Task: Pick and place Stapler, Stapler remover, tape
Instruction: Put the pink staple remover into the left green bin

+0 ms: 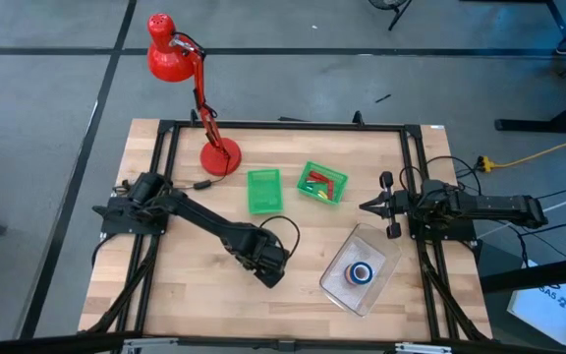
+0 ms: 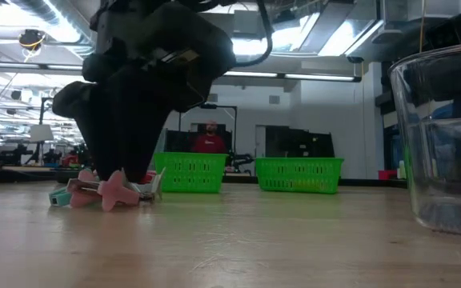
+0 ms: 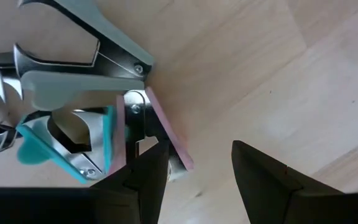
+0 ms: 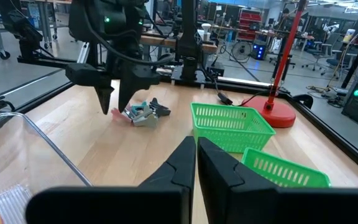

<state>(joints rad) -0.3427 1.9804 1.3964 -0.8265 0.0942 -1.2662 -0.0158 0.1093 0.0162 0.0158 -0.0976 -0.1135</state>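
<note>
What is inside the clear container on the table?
The clear container holds a blue tape roll. The low view shows more blue, yellow and pink behind its wall, but too blurred to name.

A red lamp (image 1: pixel 180 69) stands at the worktop's (image 1: pixel 195 285) far edge, beyond the left gripper (image 1: pixel 271 267). Two green baskets (image 1: pixel 263 190) (image 1: pixel 322 183) sit between the grippers; a clear tub (image 1: pixel 381 258) lies nearer the right gripper (image 1: pixel 369 206).
</note>
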